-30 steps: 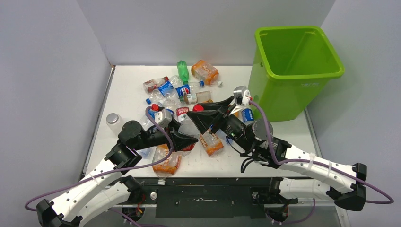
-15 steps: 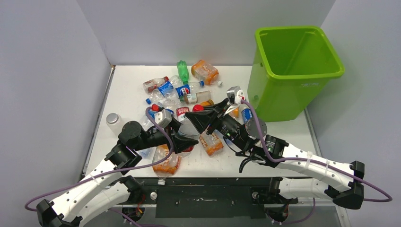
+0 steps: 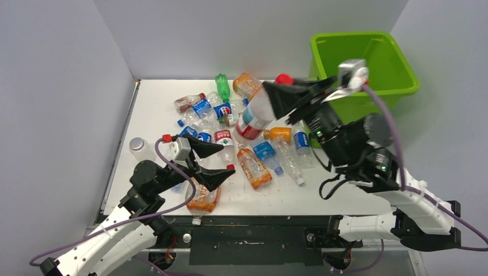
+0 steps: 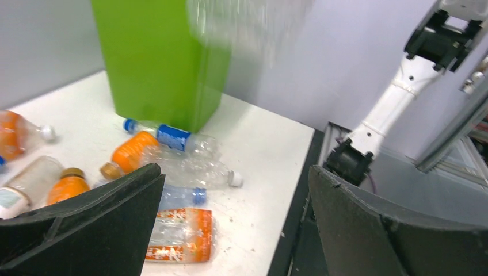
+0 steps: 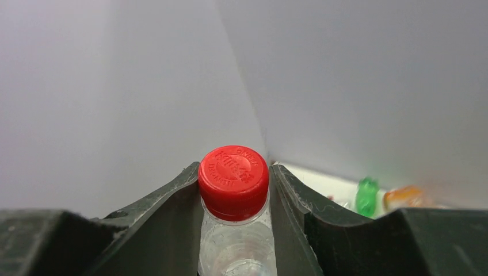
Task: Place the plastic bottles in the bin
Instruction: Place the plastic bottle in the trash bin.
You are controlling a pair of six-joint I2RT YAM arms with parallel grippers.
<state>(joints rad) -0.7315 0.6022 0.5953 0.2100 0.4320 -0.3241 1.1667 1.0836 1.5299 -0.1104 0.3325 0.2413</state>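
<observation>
My right gripper (image 3: 277, 91) is raised above the table's far middle, shut on the neck of a clear plastic bottle (image 3: 253, 115) with a red cap (image 5: 233, 175); the bottle hangs tilted, left of the bin (image 3: 368, 75). In the right wrist view the cap sits between my fingers (image 5: 172, 201). My left gripper (image 3: 214, 162) stands open near the table's front left, empty, with an orange-labelled crushed bottle (image 3: 202, 198) beside it. Several more bottles (image 3: 213, 109) lie across the table. The left wrist view shows the bin (image 4: 155, 63) and bottles (image 4: 172, 137) before my open left gripper (image 4: 236, 169).
A green bottle (image 3: 222, 86) and an orange one (image 3: 247, 85) lie at the back. A clear bottle (image 3: 138, 146) stands alone at the left edge. Grey walls close in the table on three sides. The bin stands at the back right corner.
My right gripper has lifted the red-capped bottle out of my left gripper, up and toward the bin. My left gripper has opened wide and drawn back to the left.
</observation>
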